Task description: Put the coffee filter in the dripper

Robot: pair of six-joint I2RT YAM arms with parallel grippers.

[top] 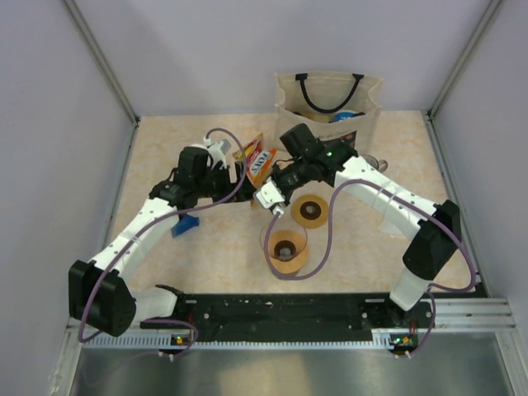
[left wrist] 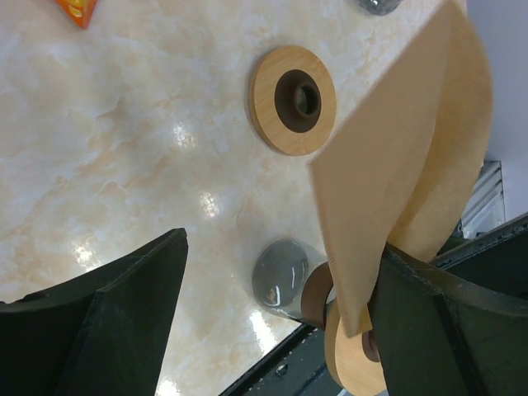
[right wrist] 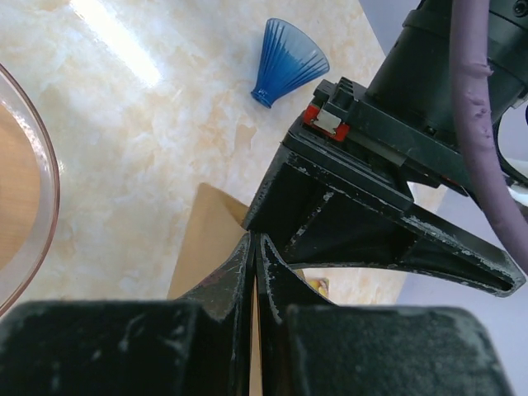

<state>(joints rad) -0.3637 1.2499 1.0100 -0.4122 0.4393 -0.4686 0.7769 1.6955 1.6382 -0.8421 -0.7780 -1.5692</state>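
The brown paper coffee filter [right wrist: 210, 239] is pinched between the shut fingers of my right gripper [right wrist: 256, 247], above the middle of the table. In the left wrist view the filter [left wrist: 404, 165] hangs as a folded fan, its lower edge against the inner face of the right finger [left wrist: 429, 313]. My left gripper [left wrist: 285, 243] stands wide open around it, with the left finger far from the paper. The glass dripper [top: 286, 247] with a wooden collar stands near the front, just below the grippers. Its clear rim [right wrist: 33, 181] shows at the left of the right wrist view.
A loose wooden ring [top: 311, 211] lies right of the dripper. A blue ribbed cone [top: 186, 224] lies on its side at the left. Orange snack packets [top: 260, 163] and a cloth tote bag [top: 327, 103] sit at the back. A black rail [top: 280, 312] runs along the front edge.
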